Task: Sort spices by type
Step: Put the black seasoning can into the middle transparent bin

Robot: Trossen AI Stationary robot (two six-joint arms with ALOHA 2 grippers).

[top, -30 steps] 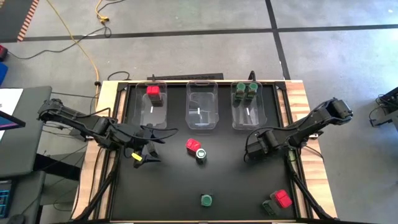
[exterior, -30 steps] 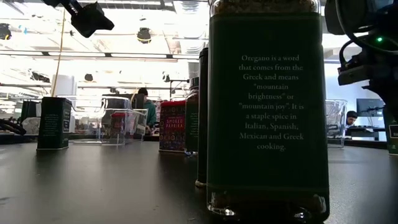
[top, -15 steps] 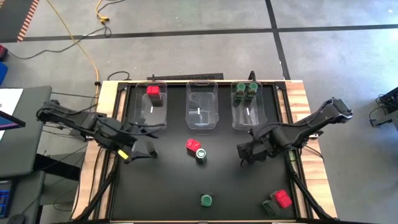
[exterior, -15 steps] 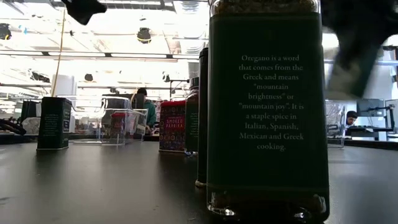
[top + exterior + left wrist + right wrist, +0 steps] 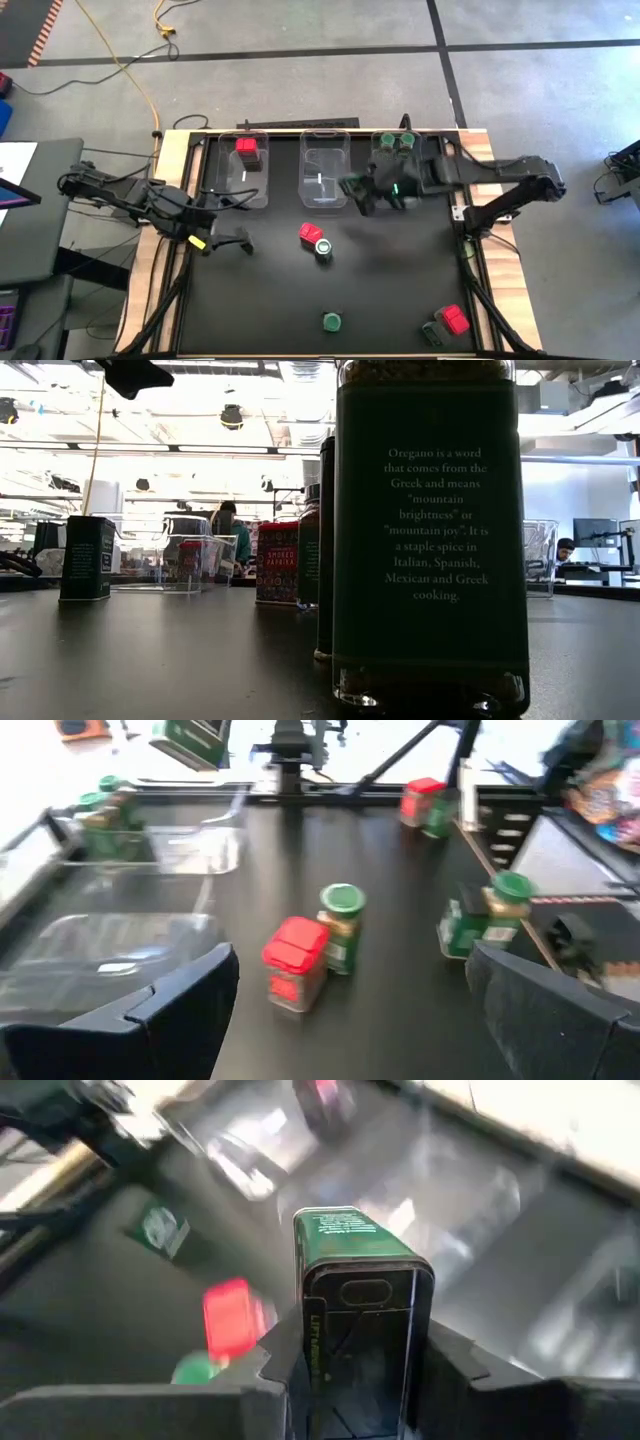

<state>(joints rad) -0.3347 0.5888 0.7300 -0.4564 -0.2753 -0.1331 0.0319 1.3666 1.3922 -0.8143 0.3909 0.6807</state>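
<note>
Grey concrete floor surrounds the black bench (image 5: 280, 310), which carries three clear bins along its upper edge in the high view. At upper left of that row, the left bin (image 5: 246, 178) holds a red-topped container (image 5: 247, 150); the middle bin (image 5: 324, 180) shows no spices; the right bin (image 5: 398, 183) holds green-lidded jars (image 5: 395, 144) at its far end. Reaching across from the right of the frame, the right hand (image 5: 352, 189) sits over the gap between the middle and right bins, its fingers pinching a dark green rectangular tin (image 5: 355, 1295), seen upright between them in the right wrist view. At the left of the frame the left hand (image 5: 235, 240) hovers over the bench with its fingers spread wide and nothing between them. Near the centre a red-topped block (image 5: 310, 233) stands touching a green-lidded jar (image 5: 323, 247). Another green-lidded jar (image 5: 332, 322) stands beside a dark green tin at lower centre, and at lower right a red container (image 5: 455, 319) sits just beside a dark one (image 5: 433, 333).
</note>
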